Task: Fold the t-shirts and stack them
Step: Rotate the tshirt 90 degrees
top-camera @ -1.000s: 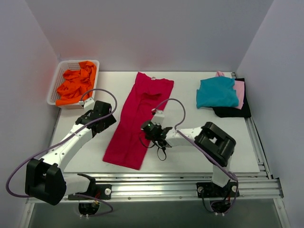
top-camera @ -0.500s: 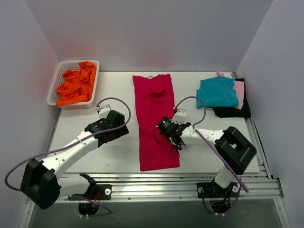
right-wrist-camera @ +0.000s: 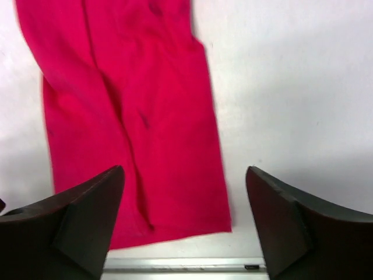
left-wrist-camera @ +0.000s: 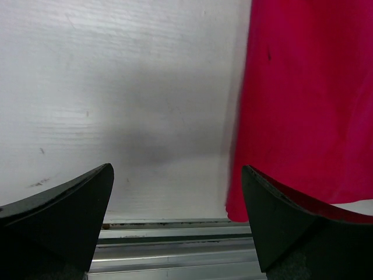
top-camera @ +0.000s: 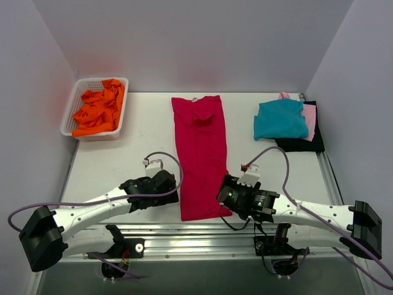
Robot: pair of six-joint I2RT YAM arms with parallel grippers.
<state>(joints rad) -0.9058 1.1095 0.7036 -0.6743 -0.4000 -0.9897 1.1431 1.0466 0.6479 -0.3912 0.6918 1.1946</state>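
The crimson t-shirt [top-camera: 199, 153] is laid flat as a long narrow strip, with its near hem lying between the two claws. The lengthwise fold is judged done, and the crosswise fold is taken to be the step in hand.

Both claws are spread wide and nothing is held. The left claw [left-wrist-camera: 176, 172] is set over bare surface [top-camera: 123, 160], with the hem's left corner just inside its right finger. The right claw [right-wrist-camera: 184, 172] is poised above the hem's right corner, which lies between its fingers.

For the next move, each corner would have to be pinched and the hem carried forward, away from the claws, towards the collar.

The metal rail [top-camera: 184, 236] at the surface's near edge lies just behind the claws, so little room is left there. Ahead of them the surface is open.

A teal t-shirt [top-camera: 280, 120] is stacked on pink [top-camera: 310, 117] and black [top-camera: 301, 145] ones, far ahead and right of the right claw. An orange t-shirt [top-camera: 98, 107] is bunched in the basket [top-camera: 93, 136], far ahead and left of the left claw.
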